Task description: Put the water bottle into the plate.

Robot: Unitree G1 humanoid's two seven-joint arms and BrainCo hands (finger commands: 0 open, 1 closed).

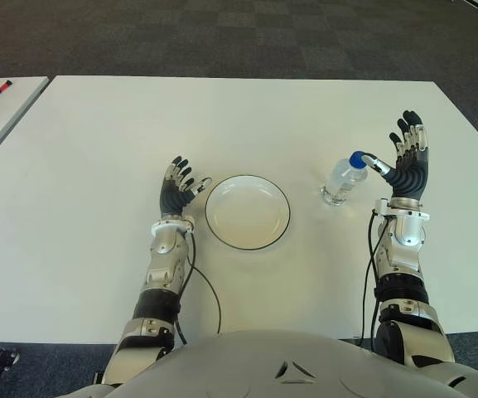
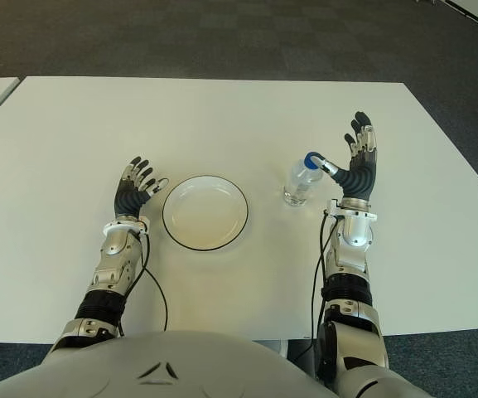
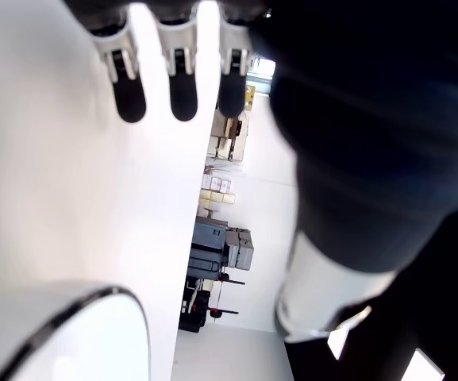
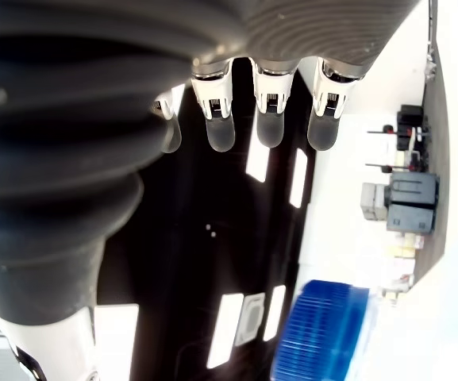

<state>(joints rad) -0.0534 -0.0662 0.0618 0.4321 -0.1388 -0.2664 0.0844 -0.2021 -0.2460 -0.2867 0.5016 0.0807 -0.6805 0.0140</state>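
Right hand (image 1: pixel 407 162) is spread wide, holding nothing; bottle (image 1: pixel 343 180) stands just left of its thumb. Left hand (image 1: pixel 179 184), fingers relaxed, is beside the plate (image 1: pixel 248 211).

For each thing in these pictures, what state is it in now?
water bottle: upright on the table, blue cap on, not grasped
plate: on the table, nothing in it
right hand: open, beside the bottle, thumb near the cap
left hand: open, left of the plate

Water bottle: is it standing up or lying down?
Standing up. The water bottle sits on its base on the table, blue cap on top, beside the open right hand.
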